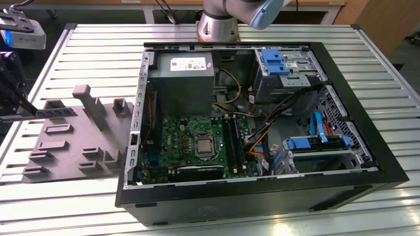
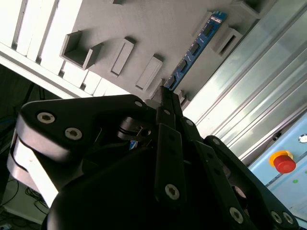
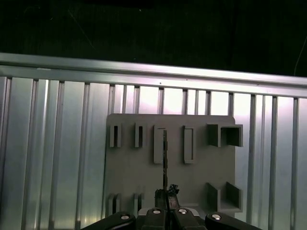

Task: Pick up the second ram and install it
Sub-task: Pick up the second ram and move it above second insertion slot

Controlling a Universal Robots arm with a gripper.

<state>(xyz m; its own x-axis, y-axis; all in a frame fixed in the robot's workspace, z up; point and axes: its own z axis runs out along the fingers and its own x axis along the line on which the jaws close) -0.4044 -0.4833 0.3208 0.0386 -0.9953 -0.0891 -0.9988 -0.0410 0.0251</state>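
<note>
Exterior view, about nine o'clock of the frame: pincer [image 1: 36, 114] is pressed together on one end of the memory stick [image 1: 59, 112]. The stick juts out level toward three o'clock. It hangs over the grey fixture [image 1: 72, 147] and looks clear of the fixture's pockets, though contact can't be ruled out.

Second wrist view: pincer [image 2: 169, 96] nips the near end. Memory stick [image 2: 194, 50] shows a bluish face with a row of dark chips.

First wrist view: memory stick [image 3: 165, 158] is edge-on, a thin dark line in front of one fixture pocket, with the pincer [image 3: 166, 194] closed at its base.

Fixture rests on the slatted tabletop [image 1: 85, 49]. At three o'clock from it is the open computer case [image 1: 262, 201], with the green motherboard [image 1: 187, 132] and its long black slots [image 1: 231, 142] inside.

Handling, as judged:
- The stick is light and thin, and stiff along its length.
- It would crack or flex under a sideways load.
- The chips and contact edge are delicate.
- Best hold is on the flat faces near an end or on the bare edges, keeping off the contacts.
- An end grip leaves a long lever, so it could tip easily.
</note>
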